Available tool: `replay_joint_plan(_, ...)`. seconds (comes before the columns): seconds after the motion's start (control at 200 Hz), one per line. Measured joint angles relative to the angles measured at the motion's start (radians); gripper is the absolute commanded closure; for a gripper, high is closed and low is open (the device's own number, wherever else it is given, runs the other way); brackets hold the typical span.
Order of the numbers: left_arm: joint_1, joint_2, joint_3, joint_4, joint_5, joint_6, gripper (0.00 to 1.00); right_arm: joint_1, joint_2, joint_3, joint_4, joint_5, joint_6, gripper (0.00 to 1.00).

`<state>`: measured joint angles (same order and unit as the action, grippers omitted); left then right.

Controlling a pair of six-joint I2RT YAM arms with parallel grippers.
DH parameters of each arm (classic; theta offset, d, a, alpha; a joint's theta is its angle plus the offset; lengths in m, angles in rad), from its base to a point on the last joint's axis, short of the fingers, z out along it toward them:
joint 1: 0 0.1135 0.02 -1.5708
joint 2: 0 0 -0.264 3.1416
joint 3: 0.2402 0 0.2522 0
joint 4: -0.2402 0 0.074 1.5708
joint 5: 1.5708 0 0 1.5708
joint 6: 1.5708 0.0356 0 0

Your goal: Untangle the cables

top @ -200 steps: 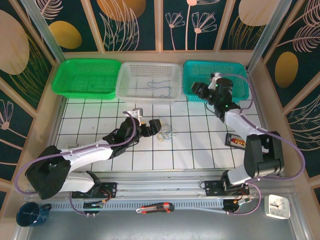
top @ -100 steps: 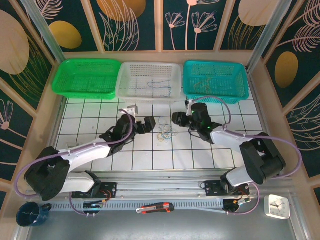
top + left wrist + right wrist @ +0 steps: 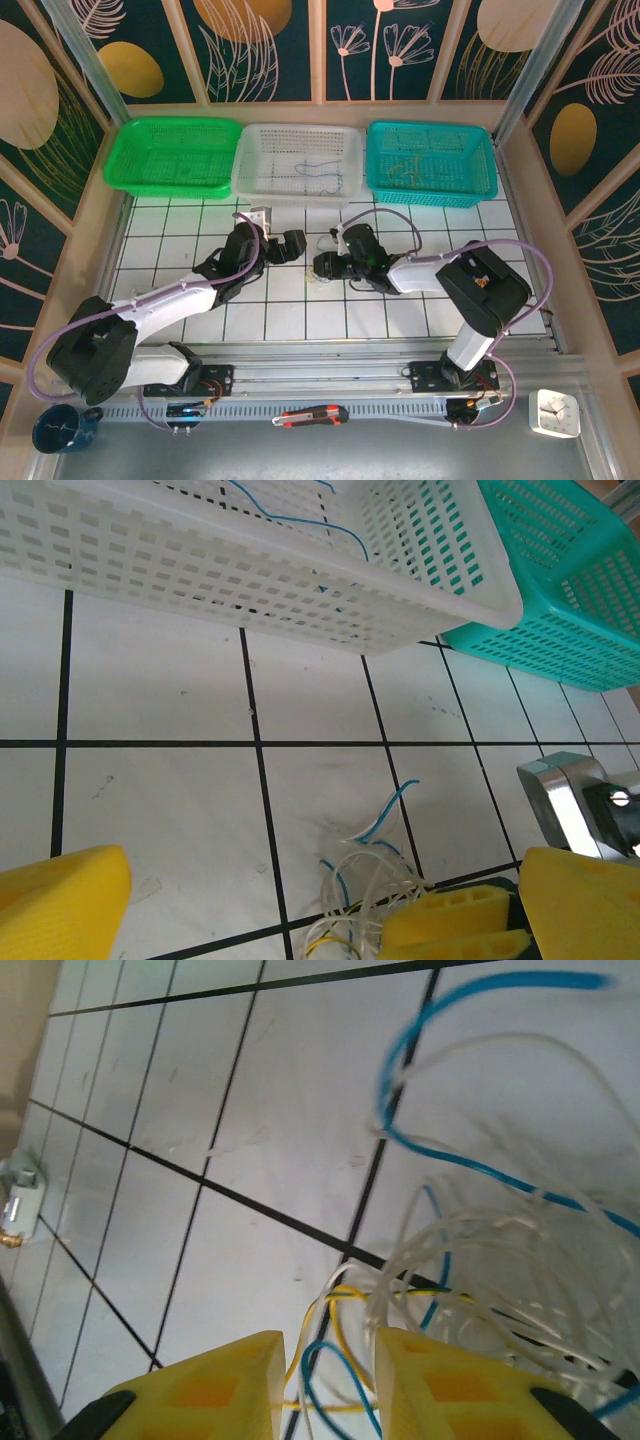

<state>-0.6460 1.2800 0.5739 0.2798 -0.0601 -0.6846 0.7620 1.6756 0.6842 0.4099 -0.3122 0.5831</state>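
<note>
Your cables (image 3: 372, 875) in a tangle on the worktop (image 3: 300, 320), blue, white and yellow strands, your left fingers (image 3: 60, 900) spread wide at their ten o'clock, your right fingers (image 3: 450, 1390) narrow around several strands, gap showing.

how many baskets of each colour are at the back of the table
green basket: 1
white basket: 1
teal basket: 1
total: 3
</note>
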Motion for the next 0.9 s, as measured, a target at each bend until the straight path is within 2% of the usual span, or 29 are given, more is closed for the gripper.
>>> replay_joint_plan(0.12, 0.000, 0.000, -0.006, 0.002, -0.001, -0.001, 0.01, 0.001, -0.035, 0.043, -0.064, 0.035, -0.010, 0.65)
replay_joint_plan(0.425, 0.000, -0.043, -0.077, 0.009, -0.029, -0.029, 0.01, -0.044, -0.064, 0.196, -0.214, 0.194, -0.075, 0.45)
replay_joint_plan(0.605, 0.000, -0.076, -0.098, 0.015, -0.035, -0.038, 0.01, -0.100, -0.009, 0.220, -0.235, 0.210, -0.073, 0.42)
replay_joint_plan(0.901, 0.000, -0.088, -0.124, 0.016, -0.035, -0.046, 0.01, -0.103, 0.077, 0.228, -0.231, 0.176, -0.026, 0.41)
